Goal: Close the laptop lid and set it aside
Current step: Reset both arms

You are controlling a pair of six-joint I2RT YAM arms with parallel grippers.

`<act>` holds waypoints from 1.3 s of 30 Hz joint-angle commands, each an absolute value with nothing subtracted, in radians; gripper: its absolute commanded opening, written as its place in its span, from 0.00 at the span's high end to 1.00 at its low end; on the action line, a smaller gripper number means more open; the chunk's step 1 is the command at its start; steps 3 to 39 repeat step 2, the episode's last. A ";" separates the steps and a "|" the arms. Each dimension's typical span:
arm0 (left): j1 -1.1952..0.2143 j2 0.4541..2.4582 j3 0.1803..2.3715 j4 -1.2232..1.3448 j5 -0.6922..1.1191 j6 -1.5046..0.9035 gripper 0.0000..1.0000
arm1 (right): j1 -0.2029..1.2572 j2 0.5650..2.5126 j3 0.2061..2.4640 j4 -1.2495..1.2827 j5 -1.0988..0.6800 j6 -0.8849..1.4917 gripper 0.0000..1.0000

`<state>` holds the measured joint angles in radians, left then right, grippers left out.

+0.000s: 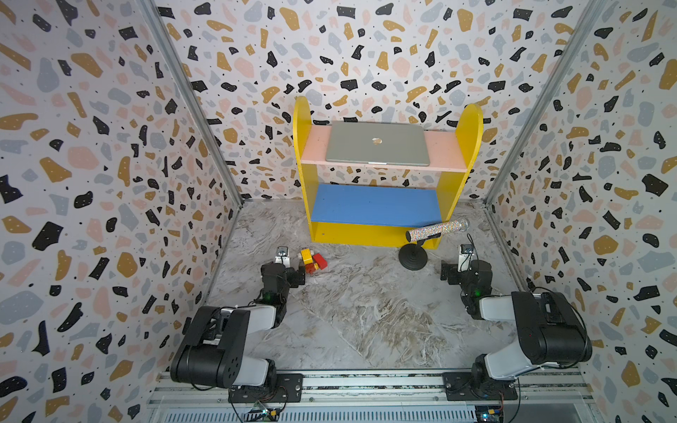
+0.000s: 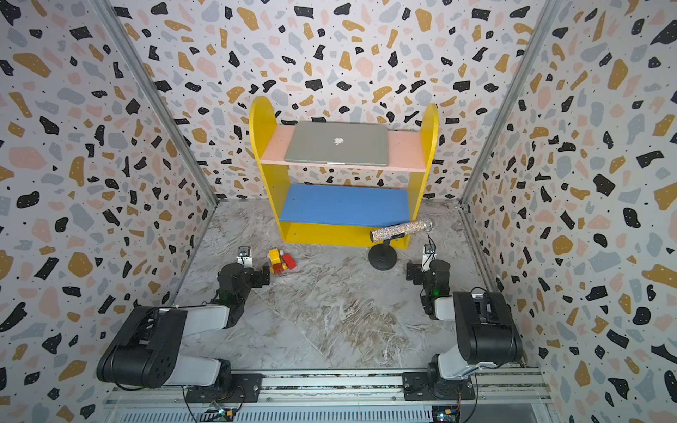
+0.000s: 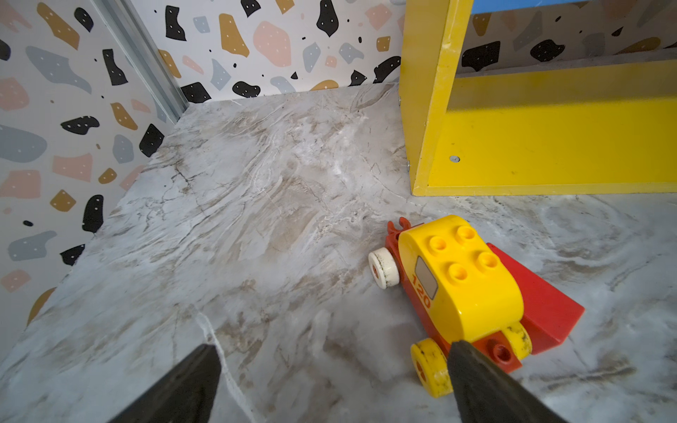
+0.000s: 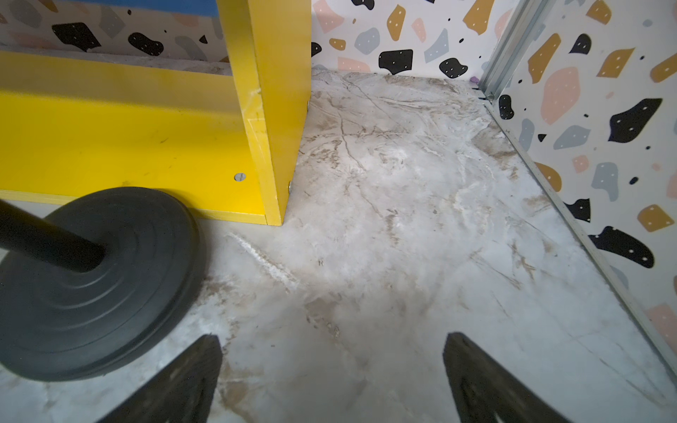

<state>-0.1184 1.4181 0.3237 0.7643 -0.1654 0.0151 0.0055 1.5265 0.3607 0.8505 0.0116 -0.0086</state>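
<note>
The silver-grey laptop [image 1: 377, 150] [image 2: 337, 150] lies flat on the pink top shelf [image 1: 315, 148] of a yellow shelf unit at the back. The laptop lid [image 1: 366, 135] is down, with its apple logo facing up. Both arms sit folded low at the front, far from the laptop. My left gripper [image 3: 333, 349] is open over bare marble floor, and one of its fingers [image 3: 476, 381] is next to a toy car's yellow wheel. My right gripper [image 4: 331, 348] is open too, with nothing between its fingers. Neither wrist view shows the laptop.
The yellow shelf unit [image 1: 472, 124] has a bare blue lower shelf [image 1: 373, 205]. A yellow and red toy car [image 1: 312, 260] [image 3: 461, 289] lies by the left gripper. A glittery tube [image 1: 437, 230] rests on a black round-based stand [image 1: 413, 258] [image 4: 91, 278] near the right gripper. Patterned walls close in three sides.
</note>
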 commanded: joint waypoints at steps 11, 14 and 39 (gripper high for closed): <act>-0.114 1.409 0.334 0.789 -0.159 0.026 0.01 | 0.001 1.513 0.364 0.859 0.003 -0.016 0.00; -0.114 1.409 0.334 0.789 -0.159 0.026 0.01 | 0.001 1.513 0.364 0.859 0.003 -0.016 0.00; -0.114 1.409 0.334 0.789 -0.159 0.026 0.01 | 0.001 1.513 0.364 0.859 0.003 -0.016 0.00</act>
